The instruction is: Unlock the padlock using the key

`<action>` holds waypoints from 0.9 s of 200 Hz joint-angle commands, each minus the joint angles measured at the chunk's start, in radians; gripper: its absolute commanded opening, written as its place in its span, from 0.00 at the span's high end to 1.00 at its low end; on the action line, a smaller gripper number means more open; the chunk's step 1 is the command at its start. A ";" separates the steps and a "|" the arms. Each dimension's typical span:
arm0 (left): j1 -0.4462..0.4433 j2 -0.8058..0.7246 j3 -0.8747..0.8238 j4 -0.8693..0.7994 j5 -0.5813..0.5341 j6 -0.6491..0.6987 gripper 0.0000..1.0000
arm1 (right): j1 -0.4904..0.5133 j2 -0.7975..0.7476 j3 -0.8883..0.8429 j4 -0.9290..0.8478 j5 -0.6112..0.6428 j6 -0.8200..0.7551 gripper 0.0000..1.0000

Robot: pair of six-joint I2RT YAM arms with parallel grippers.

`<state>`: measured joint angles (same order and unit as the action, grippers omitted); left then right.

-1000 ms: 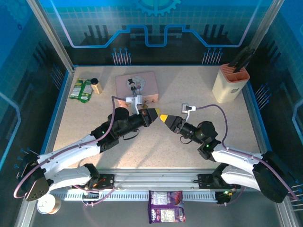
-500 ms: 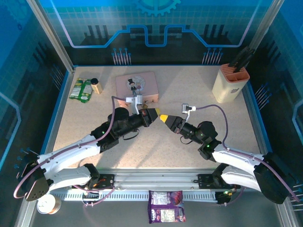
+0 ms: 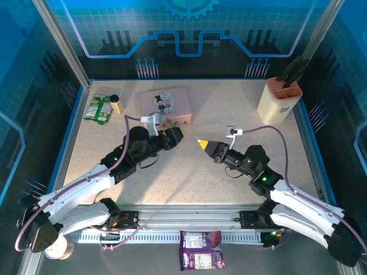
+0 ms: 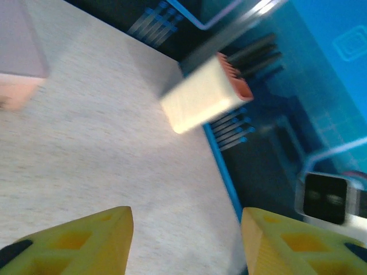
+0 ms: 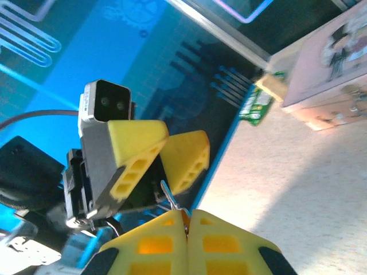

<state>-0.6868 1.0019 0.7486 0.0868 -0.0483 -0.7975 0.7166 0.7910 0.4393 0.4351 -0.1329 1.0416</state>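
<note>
My right gripper (image 3: 199,141) is shut at mid-table, its tips pointing left. From between its closed tips (image 5: 186,213) a thin grey metal piece, the key (image 5: 168,195), sticks out toward the left gripper. That left gripper (image 3: 176,135) stands open a short gap away, its yellow fingers (image 5: 143,143) spread and holding nothing. In its own view the left gripper (image 4: 186,229) has bare tabletop between its fingers. The pink tin (image 3: 166,103) lies just behind the left gripper. A small metal fitting (image 5: 352,96) hangs on its front face; I cannot tell whether it is the padlock.
A cream knife block (image 3: 279,100) stands at the back right. A green packet (image 3: 98,109) and a small bottle (image 3: 116,103) lie at the back left. A blue rim (image 3: 71,132) edges the table. A purple packet (image 3: 200,258) lies beyond the near rail.
The two grippers were tip to tip. The left one has opened and drawn back to the left; the right one stays shut and has shifted slightly right.
</note>
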 commanded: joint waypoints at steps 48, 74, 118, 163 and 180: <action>0.066 0.129 0.047 -0.246 -0.153 0.176 0.35 | -0.009 -0.195 0.014 -0.473 0.161 -0.163 1.00; 0.066 0.264 0.061 -0.171 -0.190 0.148 0.33 | -0.010 -0.212 0.005 -0.470 0.154 -0.159 1.00; 0.077 0.464 0.052 0.047 -0.294 0.110 0.31 | -0.010 -0.237 0.000 -0.475 0.139 -0.165 1.00; 0.132 0.667 0.037 0.276 -0.291 0.006 0.32 | -0.009 -0.291 -0.048 -0.452 0.124 -0.135 1.00; 0.144 0.736 0.034 0.375 -0.278 -0.021 0.33 | -0.011 -0.316 -0.070 -0.444 0.115 -0.122 1.00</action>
<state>-0.5610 1.6650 0.7811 0.2665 -0.3084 -0.7567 0.7139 0.5098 0.4026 -0.0273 -0.0048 0.8986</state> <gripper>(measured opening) 0.678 0.064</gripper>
